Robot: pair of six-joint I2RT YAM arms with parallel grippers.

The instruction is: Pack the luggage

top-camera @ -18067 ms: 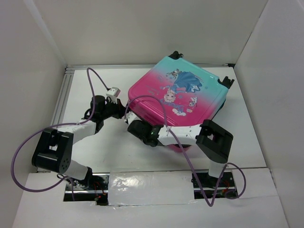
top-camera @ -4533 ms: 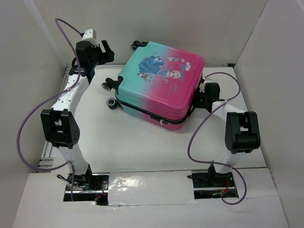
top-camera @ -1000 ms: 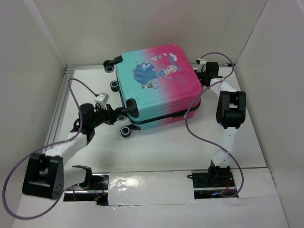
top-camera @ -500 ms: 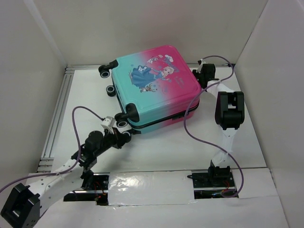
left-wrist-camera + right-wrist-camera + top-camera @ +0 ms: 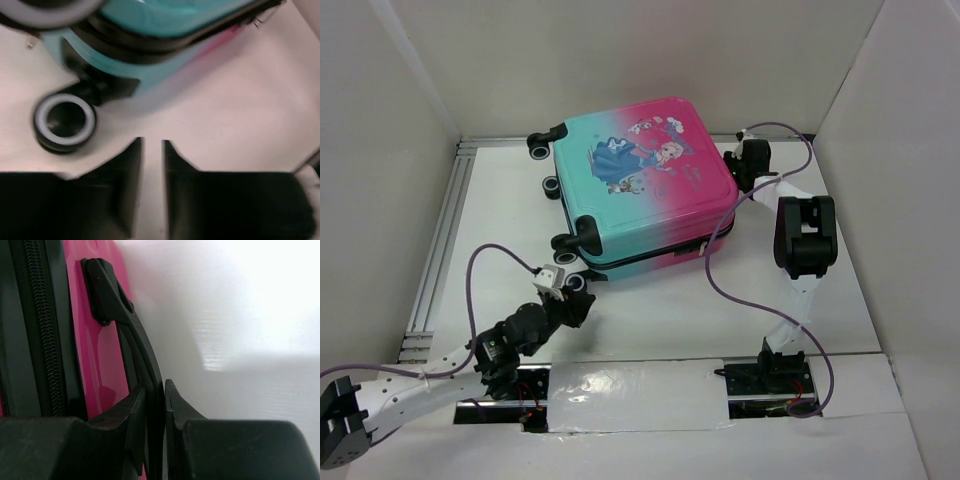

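Toward the back of the white table lies the luggage, shut and flat on its side, teal end to the left with the wheels, pink end to the right. From the front left corner the left arm reaches low across the table. The right arm stretches to the case's far right side. Its right gripper appears to be pinched on the black carry handle, though the fingers partly hide the grip. Beside the handle runs a dark zipper. The left gripper holds nothing, its fingers almost together, just short of a black wheel.
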